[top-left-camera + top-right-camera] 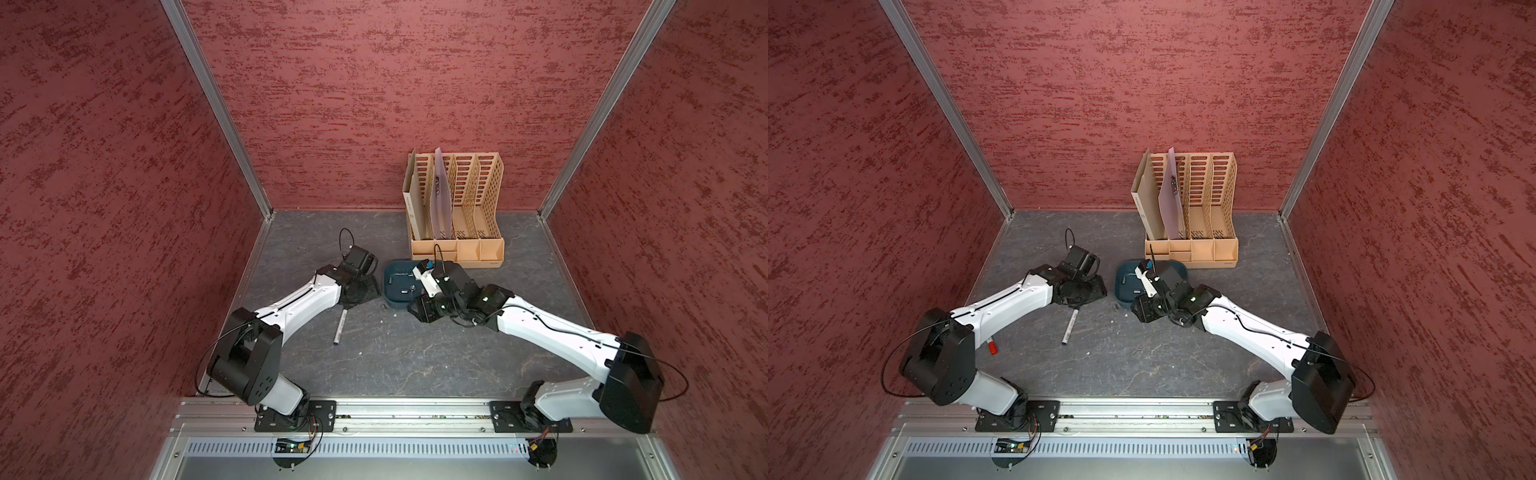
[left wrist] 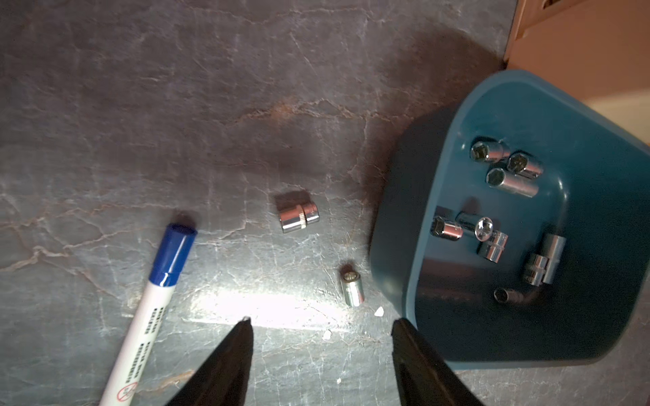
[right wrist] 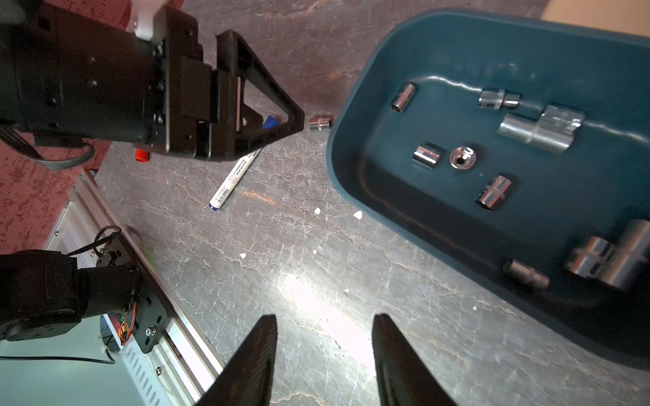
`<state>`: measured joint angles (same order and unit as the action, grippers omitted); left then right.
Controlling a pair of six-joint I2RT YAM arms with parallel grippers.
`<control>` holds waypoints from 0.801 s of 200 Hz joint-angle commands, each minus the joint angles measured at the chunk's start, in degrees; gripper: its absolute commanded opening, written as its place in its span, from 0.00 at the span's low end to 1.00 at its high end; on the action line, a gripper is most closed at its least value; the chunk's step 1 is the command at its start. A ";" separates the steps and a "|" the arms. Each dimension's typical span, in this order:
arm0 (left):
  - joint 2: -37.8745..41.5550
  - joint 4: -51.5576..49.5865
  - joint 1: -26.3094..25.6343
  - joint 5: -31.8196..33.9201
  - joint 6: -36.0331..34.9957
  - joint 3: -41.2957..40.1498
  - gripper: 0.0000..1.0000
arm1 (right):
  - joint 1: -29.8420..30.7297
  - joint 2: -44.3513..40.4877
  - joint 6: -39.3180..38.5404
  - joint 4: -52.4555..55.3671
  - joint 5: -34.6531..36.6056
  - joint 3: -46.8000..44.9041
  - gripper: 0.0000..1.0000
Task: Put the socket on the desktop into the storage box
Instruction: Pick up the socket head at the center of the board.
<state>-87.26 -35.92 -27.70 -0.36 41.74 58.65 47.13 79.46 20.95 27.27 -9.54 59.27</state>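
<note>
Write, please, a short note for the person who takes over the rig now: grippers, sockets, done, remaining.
Left gripper: open, empty, over the desktop.
Right gripper: open, empty, near the storage box.
Done: several sockets lie inside the box.
Left: the larger socket and the small socket lie on the desktop, outside the box, near the left gripper.
The blue-capped marker is not part of the job.

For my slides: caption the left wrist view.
Open left end effector above a wide socket and a narrow socket on the desk, beside the storage box.
</note>
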 commanded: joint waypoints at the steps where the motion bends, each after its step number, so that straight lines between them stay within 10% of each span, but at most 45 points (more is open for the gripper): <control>1: -1.85 1.10 1.15 -1.42 0.62 0.39 0.65 | 1.43 1.35 -2.25 3.10 3.31 2.66 0.49; 160: -16.66 -0.18 2.09 1.37 1.63 9.34 0.53 | 2.79 1.89 -2.19 2.53 4.38 1.32 0.49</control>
<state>-102.00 -35.09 -25.93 -0.93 43.13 65.87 49.43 82.78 18.09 31.16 -6.17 61.95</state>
